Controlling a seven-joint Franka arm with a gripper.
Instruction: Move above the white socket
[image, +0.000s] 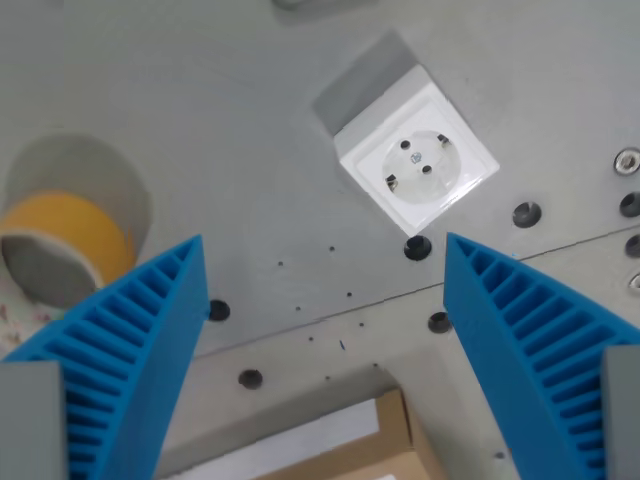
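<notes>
Grey perforated table (230, 130) bears a white socket (417, 160) and tape roll (65, 245).

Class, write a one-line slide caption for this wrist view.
Open pincer hovering just short of the white socket, yellow tape roll at left.

White square plastic wall socket (418, 157): sits flat on the grey table (230, 120), rotated approx 30° so it reads as a diamond. Round recessed face w/ two pin holes + metal earth clips. Upper-right of centre in the wrist view, nothing plugged in, casts shadow to its upper left.
</notes>
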